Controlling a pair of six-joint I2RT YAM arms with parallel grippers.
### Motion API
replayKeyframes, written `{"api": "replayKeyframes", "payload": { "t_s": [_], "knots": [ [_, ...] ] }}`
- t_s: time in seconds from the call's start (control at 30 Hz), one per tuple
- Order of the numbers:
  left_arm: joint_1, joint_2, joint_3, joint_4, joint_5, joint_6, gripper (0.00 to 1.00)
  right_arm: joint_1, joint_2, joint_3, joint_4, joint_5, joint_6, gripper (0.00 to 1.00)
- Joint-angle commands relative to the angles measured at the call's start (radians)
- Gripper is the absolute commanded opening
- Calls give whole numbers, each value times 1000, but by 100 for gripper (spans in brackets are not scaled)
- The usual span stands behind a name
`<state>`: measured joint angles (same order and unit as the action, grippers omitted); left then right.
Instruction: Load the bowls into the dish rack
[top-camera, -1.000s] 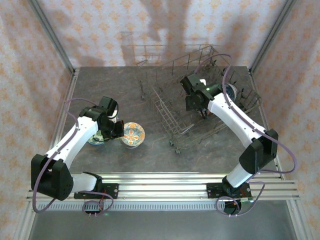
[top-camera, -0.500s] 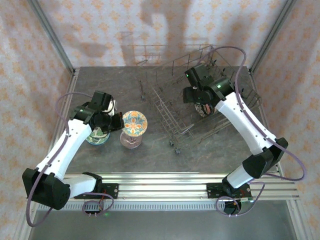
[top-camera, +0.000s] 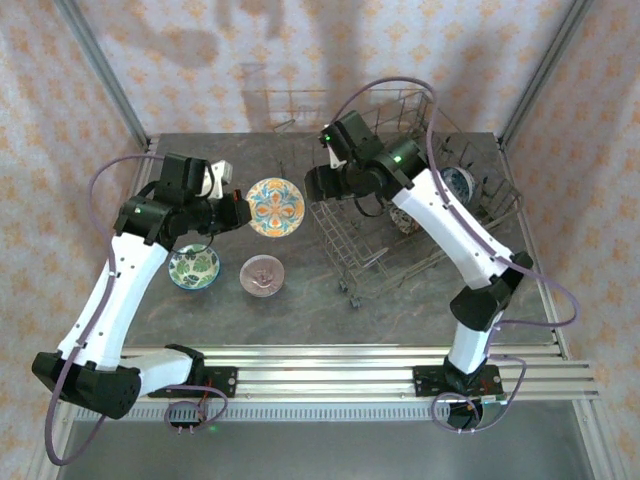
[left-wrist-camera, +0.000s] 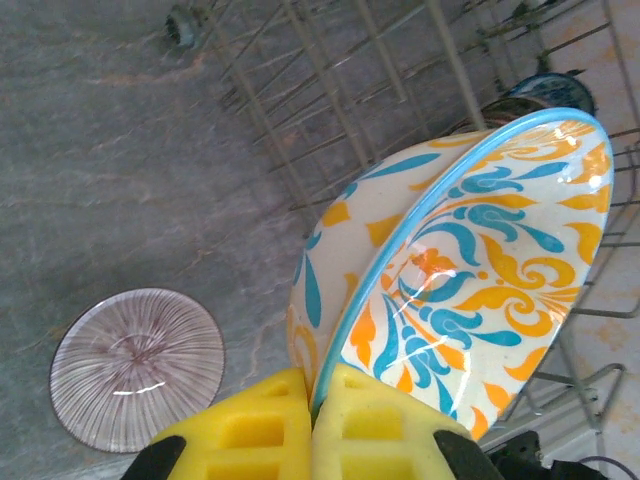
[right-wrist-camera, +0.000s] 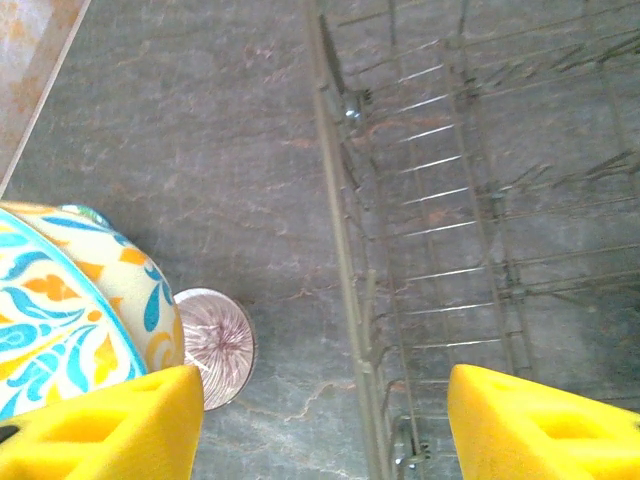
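My left gripper is shut on the rim of an orange-teal bowl, holding it tilted in the air left of the dish rack. In the left wrist view the yellow pads pinch the blue rim of the bowl. My right gripper hangs open over the rack's left edge, just right of that bowl, with nothing between its pads. A brown-pink bowl and a green bowl rest on the table. A blue-white bowl stands in the rack.
The grey wire rack fills the right half of the table, its upright tines below my right gripper. Another bowl sits in the rack behind the right arm. Patterned walls close in the table on three sides.
My left gripper has lifted the orange-teal bowl off the brown-pink bowl and carried it up and toward the back of the table. My right gripper has swung left out of the rack toward it.
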<state>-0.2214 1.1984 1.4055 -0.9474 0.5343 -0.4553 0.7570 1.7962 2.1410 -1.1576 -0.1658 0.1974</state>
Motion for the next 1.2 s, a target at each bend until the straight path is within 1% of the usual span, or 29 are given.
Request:
{"api": "replayKeyframes", "payload": {
  "t_s": [0.0,0.2,0.27,0.47,0.6,0.67,0.8,0.97,1.07,1.17],
  "knots": [
    [4,16,56,66,59,-17,0,10,9,36,-24,-66,-2,64],
    [4,33,70,82,77,-23,0,12,-25,-23,46,-115,11,60],
    [3,36,70,86,78,-25,0,11,-42,-46,65,-110,19,60],
    [4,38,70,99,85,-34,0,12,-85,-89,84,-69,30,59],
    [2,38,68,103,90,-40,0,11,-120,-109,94,26,47,63],
    [-1,38,67,105,87,-42,0,11,-141,-120,112,48,51,63],
    [-9,42,70,113,89,-50,0,11,-171,-158,164,-21,48,63],
    [-30,52,84,121,86,-57,0,18,-150,-179,169,-139,29,63],
    [-40,56,96,122,81,-61,0,18,-133,-184,168,-154,32,62],
    [-50,58,104,127,79,-63,0,19,-121,-188,176,-167,38,59]
  ]
}}
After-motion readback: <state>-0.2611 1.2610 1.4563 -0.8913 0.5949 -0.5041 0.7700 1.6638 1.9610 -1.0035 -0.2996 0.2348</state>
